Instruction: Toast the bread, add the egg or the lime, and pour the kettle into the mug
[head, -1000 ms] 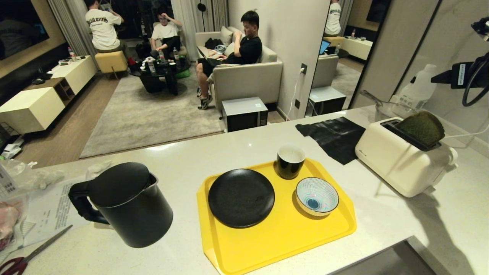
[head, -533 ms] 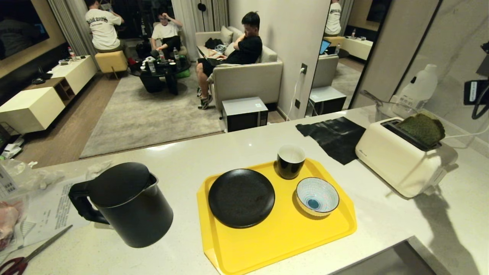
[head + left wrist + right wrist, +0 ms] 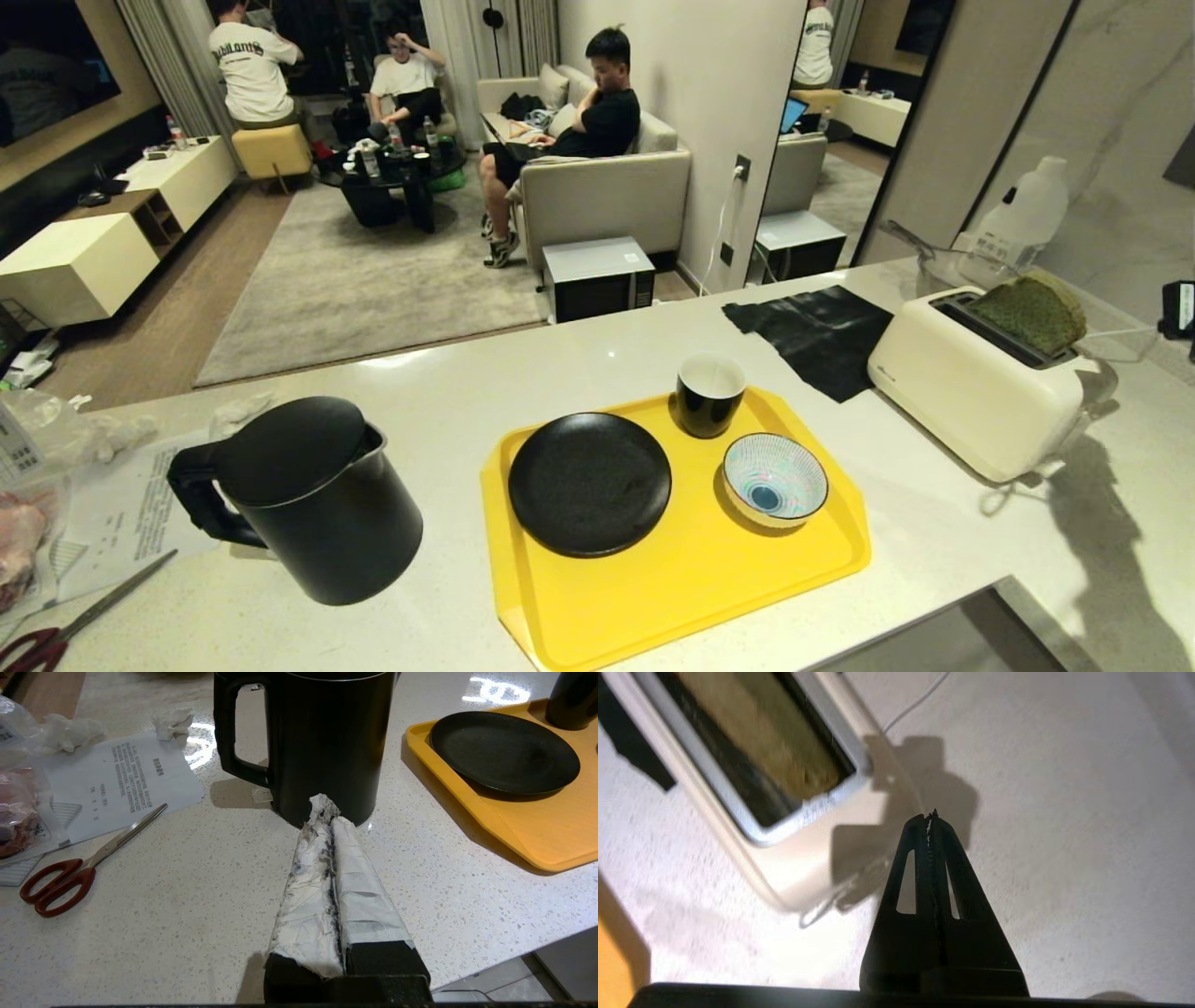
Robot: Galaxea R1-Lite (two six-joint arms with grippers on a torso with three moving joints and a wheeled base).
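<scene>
The bread [image 3: 1032,313] stands tilted in the slot of the cream toaster [image 3: 971,401], its green top sticking out. From the right wrist view I see the bread [image 3: 761,732] in the toaster [image 3: 808,858]. My right gripper [image 3: 931,814] is shut and empty over the counter beside the toaster's end. The black kettle [image 3: 317,504] stands on the left of the counter. My left gripper [image 3: 327,812], with white-wrapped fingers, is shut and empty just in front of the kettle [image 3: 322,742]. The black mug [image 3: 709,397] sits at the back of the yellow tray [image 3: 691,579]. Egg and lime are out of view.
The tray also holds a black plate [image 3: 588,483] and a striped bowl [image 3: 775,478]. A black cloth [image 3: 817,336] lies behind it. Scissors [image 3: 84,868] and a printed paper [image 3: 121,784] lie left of the kettle. A plastic bottle [image 3: 1022,219] stands behind the toaster. People sit in the room beyond.
My right arm has pulled away from above the toaster, down toward the right edge of the head view, and its gripper has shut. The bread is still about as high in the slot.
</scene>
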